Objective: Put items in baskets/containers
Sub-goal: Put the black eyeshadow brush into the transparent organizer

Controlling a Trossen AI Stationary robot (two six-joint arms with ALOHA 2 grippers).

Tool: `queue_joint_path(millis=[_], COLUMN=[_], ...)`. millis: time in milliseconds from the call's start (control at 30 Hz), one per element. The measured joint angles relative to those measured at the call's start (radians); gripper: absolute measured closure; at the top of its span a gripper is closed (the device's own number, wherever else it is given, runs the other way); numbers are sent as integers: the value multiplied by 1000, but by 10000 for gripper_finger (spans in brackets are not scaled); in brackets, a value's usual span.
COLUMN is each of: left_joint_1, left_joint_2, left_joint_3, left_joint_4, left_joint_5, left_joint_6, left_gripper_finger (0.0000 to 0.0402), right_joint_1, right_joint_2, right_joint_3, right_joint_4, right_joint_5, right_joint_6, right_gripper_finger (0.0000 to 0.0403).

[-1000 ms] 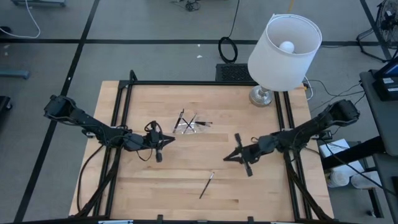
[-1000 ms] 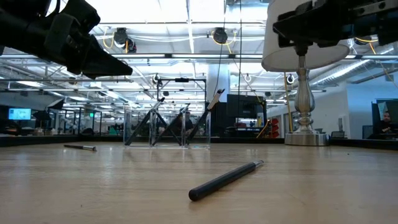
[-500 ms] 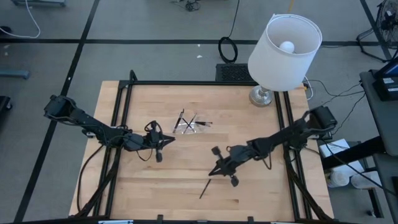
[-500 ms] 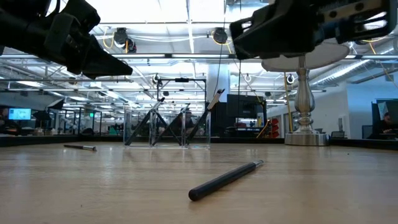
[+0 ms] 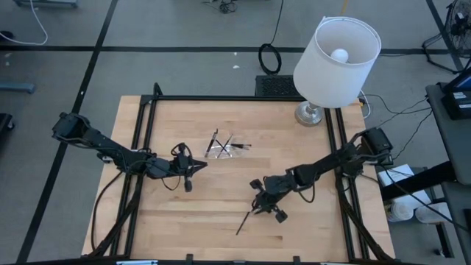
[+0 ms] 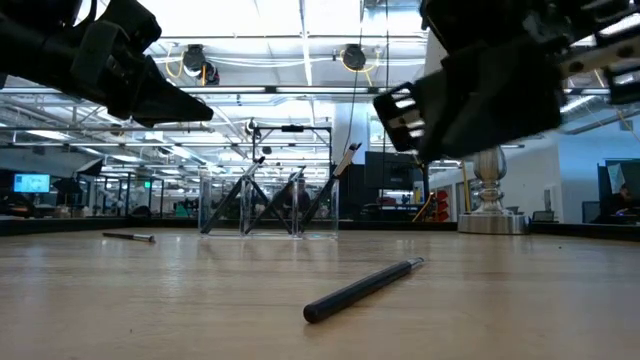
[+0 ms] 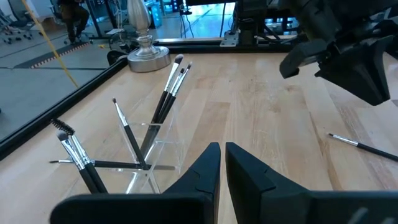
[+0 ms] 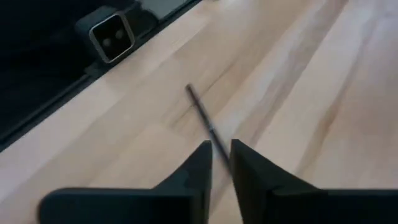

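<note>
A clear container (image 5: 224, 149) stands at the table's middle with several dark brushes leaning in it (image 7: 168, 93). One loose brush (image 5: 244, 219) lies flat on the wood near the table's near edge, and shows in the low view (image 6: 362, 289) too. My right gripper (image 5: 255, 210) hangs just above its lighter-tipped end; the right wrist view has the brush (image 8: 202, 115) running into the narrow gap between the fingers (image 8: 221, 146), which are open only a little. My left gripper (image 5: 197, 166) waits shut, left of the container (image 7: 222, 149).
A white-shaded lamp (image 5: 337, 51) stands on its metal base (image 5: 309, 114) at the far right corner. Black rails (image 5: 143, 147) run along the table's sides. Another small brush (image 6: 130, 237) lies on the wood left of the container in the low view.
My right arm has swung from the table's right side toward the left and the near edge, and has come down over the loose brush. The brush has not moved, and my left arm has kept still.
</note>
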Motion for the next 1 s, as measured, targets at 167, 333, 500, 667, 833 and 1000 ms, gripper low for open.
queue_joint_path(millis=[167, 333, 500, 667, 833, 1000], left_joint_1=[0, 0, 0, 0, 0, 0], left_joint_2=[0, 0, 0, 0, 0, 0], left_joint_3=[0, 0, 0, 0, 0, 0], left_joint_4=[0, 0, 0, 0, -1, -1], left_joint_5=[0, 0, 1, 1, 1, 1], left_joint_6=[0, -5, -5, -5, -5, -7], left_gripper_finger=[366, 366, 366, 366, 366, 366], right_joint_1=[45, 47, 23, -15, -51, -53], right_joint_2=[1, 4, 68, 136, 162, 171], right_joint_3=[-1, -1, -3, -2, 0, 0], right_joint_4=[-51, -50, -58, -13, -7, -20], right_joint_5=[148, 159, 151, 115, 76, 77], right_joint_6=[-25, -40, -51, -58, -34, -30], right_gripper_finger=[299, 262, 255, 263, 270, 276])
